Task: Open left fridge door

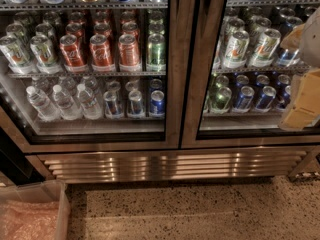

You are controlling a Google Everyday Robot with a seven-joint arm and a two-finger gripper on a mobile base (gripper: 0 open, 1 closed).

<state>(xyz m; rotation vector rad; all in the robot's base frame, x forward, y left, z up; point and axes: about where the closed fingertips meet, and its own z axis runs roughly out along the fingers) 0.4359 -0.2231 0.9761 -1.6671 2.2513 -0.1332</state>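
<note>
Presently the pincer (302, 106) sits at the far right edge of the camera view, a pale cream, blurred form partly cut off by the frame. It hangs in front of the right glass door (199, 84), level with the shelf of blue cans (250, 97). Whether it is wide or narrow cannot be told, and it holds nothing that can be made out. Above it, the arm (312, 36) enters from the upper right as a whitish mass and runs downward to the pincer, overlapping the shelf of green-white cans (249, 46).

The left fridge door (173, 84) stands well apart from the pincer, filling the left and centre of the view. It lies closed, its brushed steel frame flush beside that of the right door. Through its glass appear red soda cans (100, 51) on the middle shelf and clear water bottles (62, 103) on the shelf below, at the left.

The fridge (22, 151) rests on a speckled floor (200, 209), its louvred steel grille (170, 165) running beneath both doors. A clear plastic bin (59, 204) stands at the lower left corner.
</note>
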